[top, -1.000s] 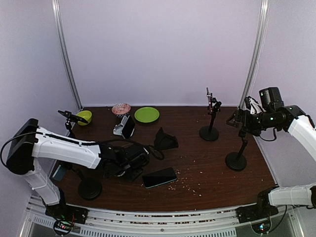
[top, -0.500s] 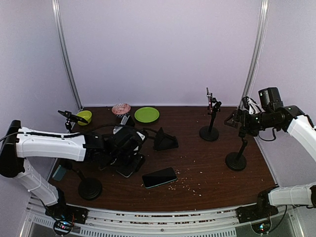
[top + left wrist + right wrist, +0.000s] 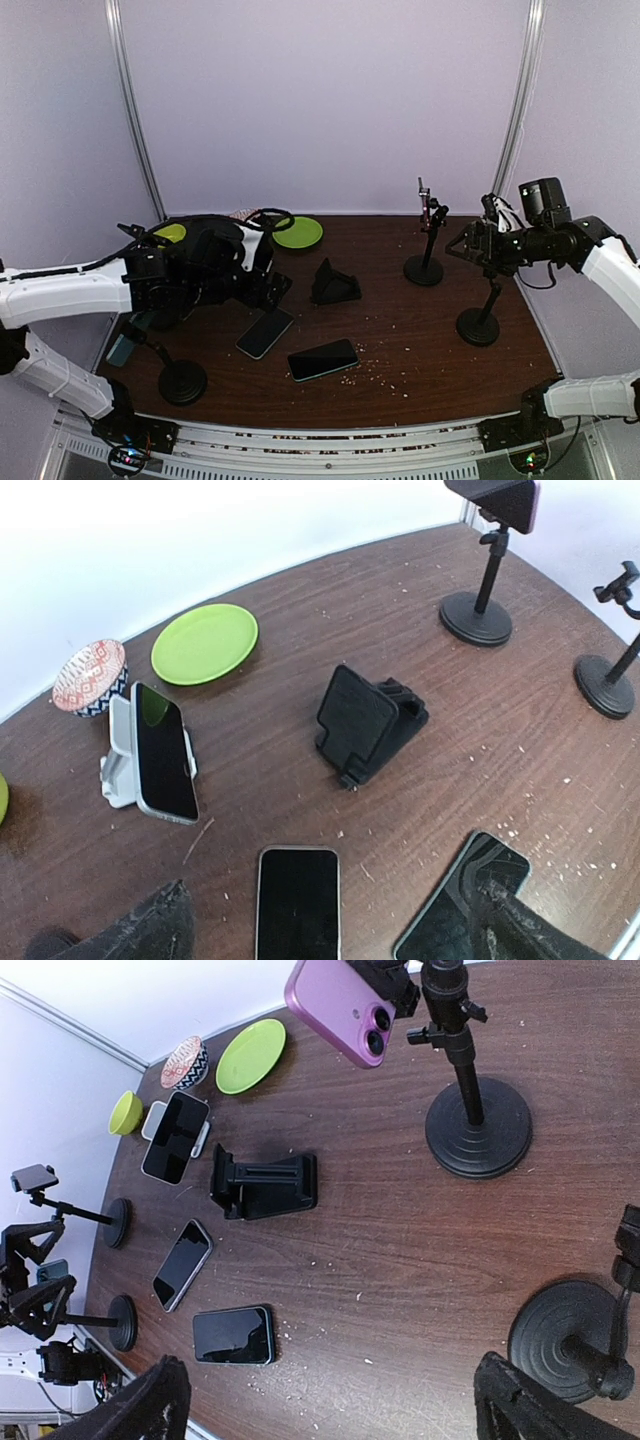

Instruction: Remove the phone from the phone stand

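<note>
A purple phone [image 3: 345, 1005] is clamped at the top of a black pole stand [image 3: 470, 1090]; it also shows in the top view [image 3: 425, 205]. A second phone [image 3: 160, 750] leans in a white stand [image 3: 115, 760]. Two phones lie flat on the table, one [image 3: 265, 332] left of the other [image 3: 323, 359]. My left gripper [image 3: 268, 288] is raised above the table's left side, open and empty, its fingertips [image 3: 140, 935] wide apart. My right gripper [image 3: 462, 245] hovers high, right of the purple phone, open and empty.
A black folding stand [image 3: 335, 283] sits mid-table. An empty pole stand [image 3: 478, 326] stands under my right arm. A green plate [image 3: 297, 232], a patterned bowl [image 3: 92, 665] and a yellow-green bowl [image 3: 170, 233] are at the back left. Two more pole stands [image 3: 182, 380] stand front left.
My left gripper has risen, leaving a phone flat on the table. My right gripper has shifted slightly left.
</note>
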`<state>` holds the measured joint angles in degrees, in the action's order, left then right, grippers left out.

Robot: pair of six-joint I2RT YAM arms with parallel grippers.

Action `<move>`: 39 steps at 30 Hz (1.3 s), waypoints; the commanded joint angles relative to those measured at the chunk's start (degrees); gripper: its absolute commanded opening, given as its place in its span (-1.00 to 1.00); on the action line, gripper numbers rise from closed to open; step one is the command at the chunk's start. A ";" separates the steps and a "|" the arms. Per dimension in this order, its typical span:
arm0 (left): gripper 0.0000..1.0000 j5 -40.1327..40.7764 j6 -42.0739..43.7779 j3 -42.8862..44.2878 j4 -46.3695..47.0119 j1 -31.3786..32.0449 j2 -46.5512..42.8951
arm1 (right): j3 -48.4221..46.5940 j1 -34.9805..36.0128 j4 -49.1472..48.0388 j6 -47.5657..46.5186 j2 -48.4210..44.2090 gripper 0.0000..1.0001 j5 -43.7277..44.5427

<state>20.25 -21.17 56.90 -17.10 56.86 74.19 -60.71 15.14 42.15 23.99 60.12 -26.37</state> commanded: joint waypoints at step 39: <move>0.43 3.35 -6.22 88.06 31.09 3.88 78.79 | 2.57 -2.41 -2.34 6.12 -5.42 0.99 13.78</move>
<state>25.47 -24.88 139.98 9.63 62.19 149.47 -58.94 13.08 41.78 29.19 54.04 -10.90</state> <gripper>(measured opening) 0.742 0.995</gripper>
